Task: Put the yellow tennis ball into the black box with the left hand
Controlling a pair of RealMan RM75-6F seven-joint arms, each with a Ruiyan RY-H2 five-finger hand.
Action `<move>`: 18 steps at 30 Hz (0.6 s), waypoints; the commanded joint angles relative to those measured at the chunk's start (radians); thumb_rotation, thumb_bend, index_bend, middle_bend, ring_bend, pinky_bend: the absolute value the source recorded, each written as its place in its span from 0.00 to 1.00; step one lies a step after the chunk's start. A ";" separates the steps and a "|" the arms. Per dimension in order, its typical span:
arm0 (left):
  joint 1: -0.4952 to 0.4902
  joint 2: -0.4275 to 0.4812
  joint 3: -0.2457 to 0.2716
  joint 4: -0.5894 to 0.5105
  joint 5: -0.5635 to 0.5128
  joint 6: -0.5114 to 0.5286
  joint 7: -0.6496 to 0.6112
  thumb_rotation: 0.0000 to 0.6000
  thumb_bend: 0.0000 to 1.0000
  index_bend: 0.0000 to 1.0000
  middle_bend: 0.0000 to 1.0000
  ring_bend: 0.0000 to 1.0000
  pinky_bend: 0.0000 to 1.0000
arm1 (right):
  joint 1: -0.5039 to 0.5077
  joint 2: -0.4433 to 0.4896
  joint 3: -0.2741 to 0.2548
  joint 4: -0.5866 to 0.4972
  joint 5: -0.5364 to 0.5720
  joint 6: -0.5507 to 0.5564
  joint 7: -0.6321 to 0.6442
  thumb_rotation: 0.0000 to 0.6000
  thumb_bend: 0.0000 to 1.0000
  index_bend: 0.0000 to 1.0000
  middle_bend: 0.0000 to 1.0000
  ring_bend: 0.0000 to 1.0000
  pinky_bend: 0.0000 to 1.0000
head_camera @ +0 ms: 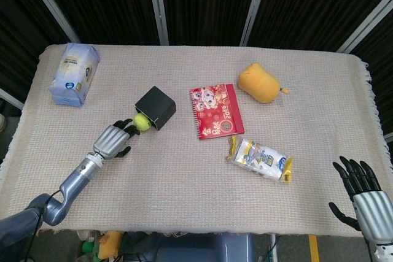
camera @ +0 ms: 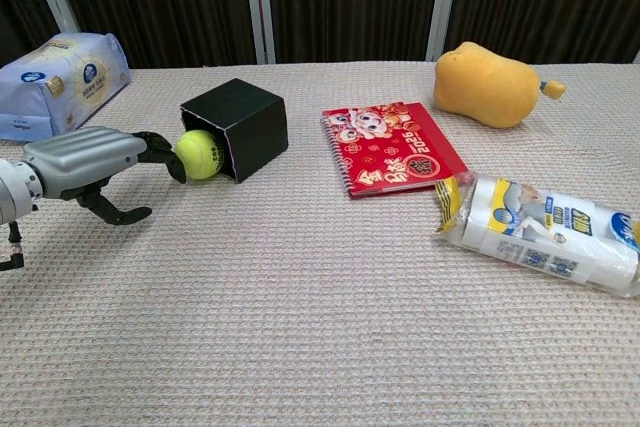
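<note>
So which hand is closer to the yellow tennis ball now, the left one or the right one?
Left. The left hand is right beside the tennis ball, fingers against it at the black box opening. The right hand is far off, past the table's near right corner.

Left hand (camera: pixel 85 159) reaches forward, fingers (camera: pixel 160 146) apparently curled; right hand (head_camera: pixel 367 200) spread, palm down.

Ball (camera: pixel 200 154) in box (camera: pixel 245 117) mouth, notebook (camera: pixel 392 145) right.
</note>
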 commanded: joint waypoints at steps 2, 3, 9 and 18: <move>-0.018 0.000 -0.012 -0.004 -0.051 -0.078 0.037 1.00 0.37 0.19 0.00 0.00 0.18 | -0.002 0.001 0.000 0.000 0.001 0.003 0.002 1.00 0.29 0.00 0.00 0.00 0.00; -0.021 0.001 -0.016 -0.009 -0.060 -0.089 0.048 1.00 0.37 0.18 0.00 0.00 0.18 | -0.003 0.002 0.000 0.000 0.001 0.004 0.003 1.00 0.29 0.00 0.00 0.00 0.00; -0.026 -0.005 -0.030 -0.021 -0.079 -0.081 0.068 1.00 0.37 0.14 0.00 0.00 0.13 | -0.009 0.006 -0.001 -0.001 0.001 0.014 0.008 1.00 0.29 0.00 0.00 0.00 0.00; -0.027 -0.006 -0.016 -0.029 -0.063 -0.055 0.052 1.00 0.36 0.08 0.00 0.00 0.11 | -0.011 0.008 -0.001 -0.001 -0.001 0.018 0.010 1.00 0.29 0.00 0.00 0.00 0.00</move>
